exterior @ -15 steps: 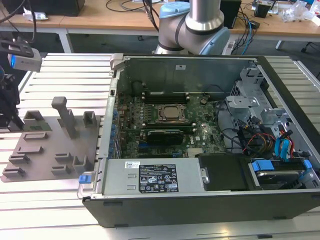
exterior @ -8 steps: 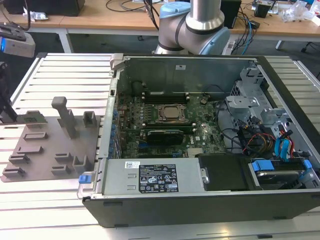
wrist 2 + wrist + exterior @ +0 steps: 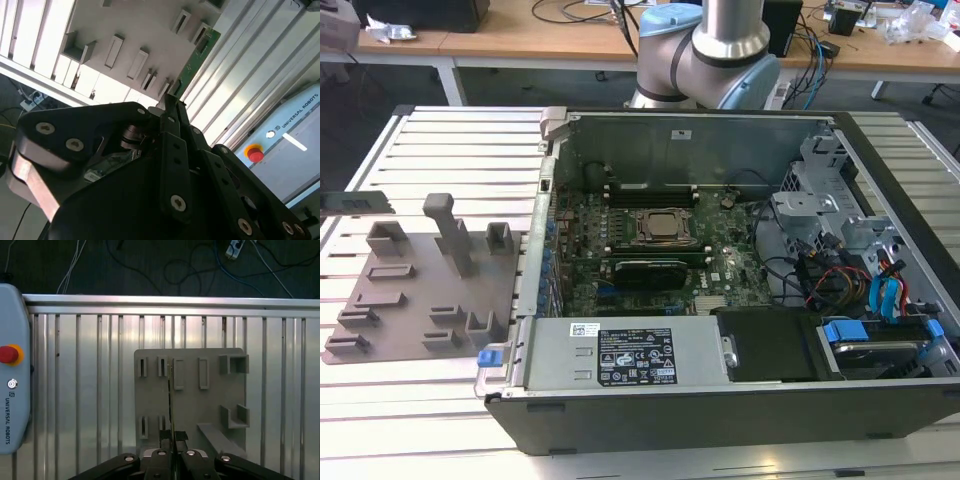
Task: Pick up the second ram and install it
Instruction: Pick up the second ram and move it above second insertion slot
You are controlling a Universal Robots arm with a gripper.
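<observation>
The second ram [image 3: 194, 64] is a long thin green board, and my gripper [image 3: 172, 106] is shut on it near the middle. In the first wrist view the ram [image 3: 170, 395] appears edge-on as a thin line running out from the gripper [image 3: 173, 436]. It hangs over the grey fixture plate [image 3: 210, 405], well above its slots. In the exterior view the open computer case [image 3: 720, 400] lies on the table, with the square CPU socket [image 3: 665, 228] in the middle of the motherboard and memory slots on both sides of it.
The grey fixture plate [image 3: 410, 300] with its upright blocks lies on the slatted aluminium table, at the exterior view's left of the case. A teach pendant with a red button [image 3: 8, 354] rests on the table in front of the plate, out of the exterior view. Cables and drive bays fill the case's right side.
</observation>
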